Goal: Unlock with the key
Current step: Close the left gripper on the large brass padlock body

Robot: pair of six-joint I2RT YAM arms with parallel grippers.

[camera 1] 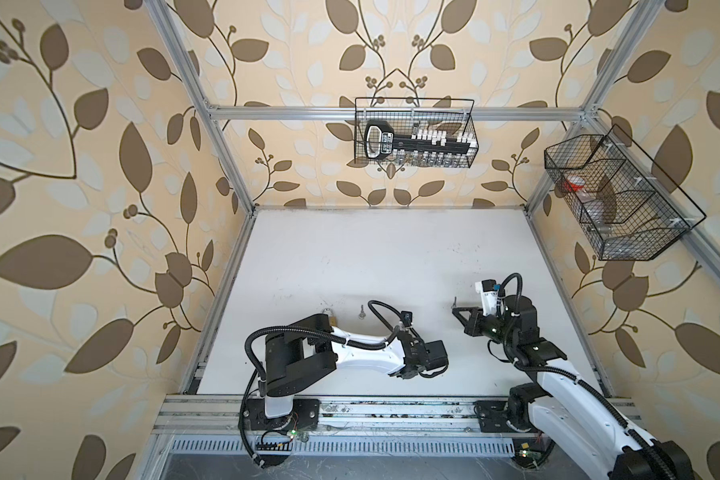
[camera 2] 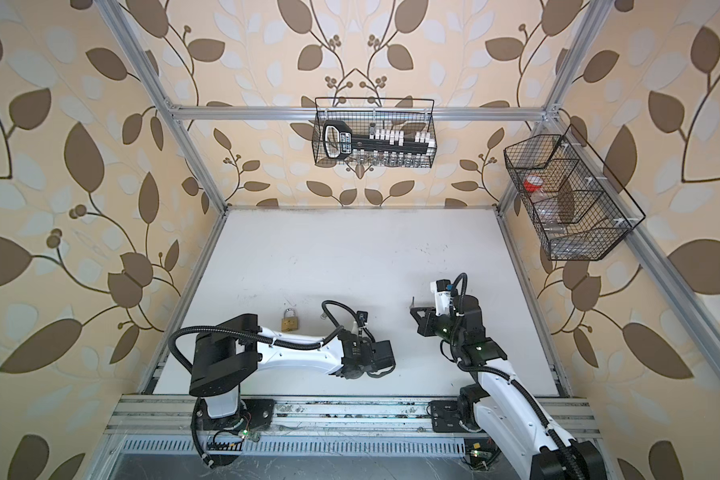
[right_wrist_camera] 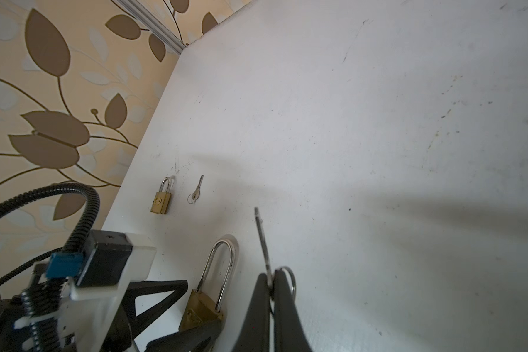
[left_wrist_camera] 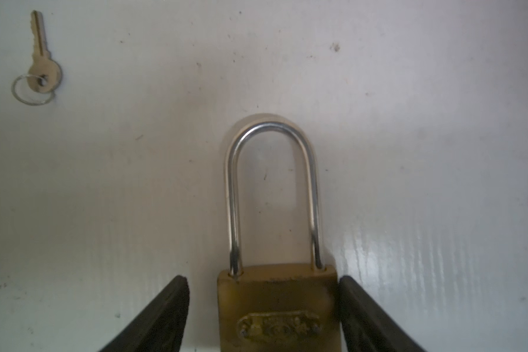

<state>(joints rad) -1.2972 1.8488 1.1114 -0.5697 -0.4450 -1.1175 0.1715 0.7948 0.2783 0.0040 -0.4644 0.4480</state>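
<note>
Brass padlock (left_wrist_camera: 276,307) lies on the worktop (left_wrist_camera: 409,152) between the released left jaws. The right jaws clench the key (right_wrist_camera: 263,243). In a top view a spare padlock (camera 2: 290,320) lies at nine o'clock from it.

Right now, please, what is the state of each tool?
Left tool: open, its fingers on either side of the padlock.
Right tool: closed, holding a key.

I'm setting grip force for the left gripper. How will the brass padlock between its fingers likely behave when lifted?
The padlock looks like solid brass with a steel shackle, so it is probably heavy for its size and rigid. Its smooth flat sides could slip in the open left gripper. Both shackle legs sit in the body, so nothing should swing.
</note>
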